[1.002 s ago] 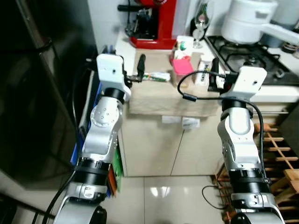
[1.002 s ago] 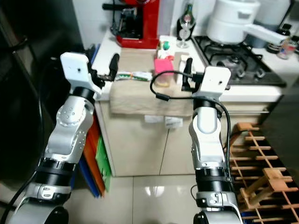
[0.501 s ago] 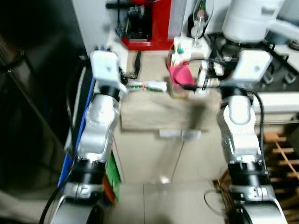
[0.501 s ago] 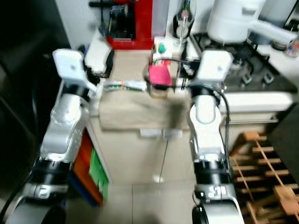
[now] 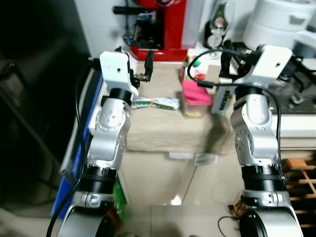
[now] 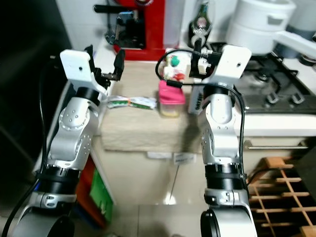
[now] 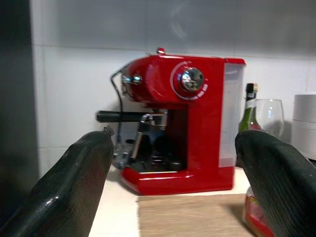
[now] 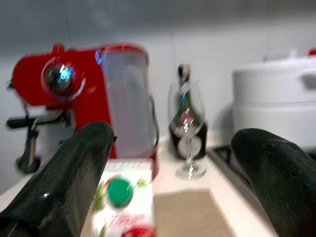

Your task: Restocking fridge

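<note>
On the counter lies a beige cloth point(image 5: 163, 131). It carries a green-and-white packet point(image 5: 157, 102), a pink-lidded tub point(image 5: 196, 94), a white carton with a green cap point(image 6: 174, 68) and a printed carton point(image 5: 223, 101). My left gripper point(image 7: 173, 136) is open and empty. It hovers above the cloth's left end, just behind the packet, pointing at the red coffee machine point(image 7: 182, 128). My right gripper point(image 8: 172, 132) is also open and empty. It hangs to the right of the green-capped carton point(image 8: 123, 207), behind the pink tub.
A black fridge point(image 5: 34, 98) stands close on the left. A wine glass point(image 8: 186, 133) and a bottle point(image 8: 183, 79) stand behind the cartons. A white pot point(image 5: 281, 24) sits on the gas hob point(image 6: 281, 96). A wooden rack point(image 6: 286, 197) is on the floor at right.
The whole picture has shifted: the counter is nearer and lower in view. Both grippers now reach further over the cloth, towards the coffee machine and cartons. Both stay open.
</note>
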Robot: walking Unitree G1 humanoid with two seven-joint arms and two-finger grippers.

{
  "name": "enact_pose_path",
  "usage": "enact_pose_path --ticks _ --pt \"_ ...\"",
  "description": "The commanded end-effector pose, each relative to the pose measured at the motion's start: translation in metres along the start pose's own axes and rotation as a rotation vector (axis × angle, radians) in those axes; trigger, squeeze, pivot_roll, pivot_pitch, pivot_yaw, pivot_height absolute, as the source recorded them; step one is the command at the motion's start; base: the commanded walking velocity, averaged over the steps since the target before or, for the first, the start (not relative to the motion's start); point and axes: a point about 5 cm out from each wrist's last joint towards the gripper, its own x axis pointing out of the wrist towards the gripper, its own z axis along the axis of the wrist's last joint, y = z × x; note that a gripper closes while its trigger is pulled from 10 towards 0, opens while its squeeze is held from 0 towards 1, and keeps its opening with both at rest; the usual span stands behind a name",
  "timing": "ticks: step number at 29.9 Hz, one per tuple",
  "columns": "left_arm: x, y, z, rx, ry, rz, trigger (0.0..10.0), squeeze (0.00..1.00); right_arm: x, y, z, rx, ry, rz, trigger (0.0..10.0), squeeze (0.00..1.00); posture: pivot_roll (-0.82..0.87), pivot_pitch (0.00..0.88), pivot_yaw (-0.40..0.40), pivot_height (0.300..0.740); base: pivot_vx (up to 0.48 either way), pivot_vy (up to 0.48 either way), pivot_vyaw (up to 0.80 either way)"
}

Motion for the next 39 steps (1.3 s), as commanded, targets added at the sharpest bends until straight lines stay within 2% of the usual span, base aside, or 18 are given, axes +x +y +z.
enact_pose_path --ticks 1,7,16,29,30,32,33,39 --pt "-0.001 0.0 0.001 0.011 0.007 -0.006 10.0 0.0 0.004 -0.001 0.0 -0.017 0.03 -0.009 10.0 0.12 -0.08 0.019 0.035 0.74 0.0 0.0 0.0" --pt "-0.002 0.002 0.0 0.02 0.015 -0.004 10.0 0.0 0.005 -0.005 -0.013 -0.066 0.108 -0.041 10.0 0.12 -0.07 0.022 0.034 0.74 0.0 0.0 0.0" --pt "-0.002 0.003 0.0 0.023 0.02 -0.001 10.0 0.0 0.004 -0.011 -0.02 -0.104 0.157 -0.084 10.0 0.13 -0.07 0.026 0.036 0.74 0.0 0.0 0.0" --pt "-0.002 0.004 0.0 0.036 0.026 0.002 10.0 0.0 0.002 -0.013 -0.034 -0.002 0.272 -0.109 10.0 0.13 -0.07 0.028 0.036 0.74 0.0 0.0 0.0" --pt "-0.002 0.004 0.0 0.037 0.027 0.003 10.0 0.0 0.001 -0.013 -0.036 0.003 0.286 -0.108 6.2 0.13 -0.07 0.028 0.036 0.74 0.0 0.0 0.0" --pt "-0.002 0.004 0.0 0.037 0.027 0.002 10.0 0.0 0.001 -0.013 -0.037 0.001 0.289 -0.106 6.2 0.13 -0.07 0.028 0.036 0.74 0.0 0.0 0.0" --pt "-0.002 0.004 0.0 0.038 0.028 0.003 10.0 0.0 0.001 -0.012 -0.038 0.006 0.295 -0.097 0.0 0.13 -0.07 0.026 0.035 0.74 0.0 0.0 0.0" --pt "-0.002 0.003 -0.003 0.044 0.043 0.001 10.0 0.0 -0.001 -0.013 -0.037 -0.001 0.284 -0.097 0.0 0.13 -0.07 0.025 0.036 0.74 0.0 0.0 0.0"
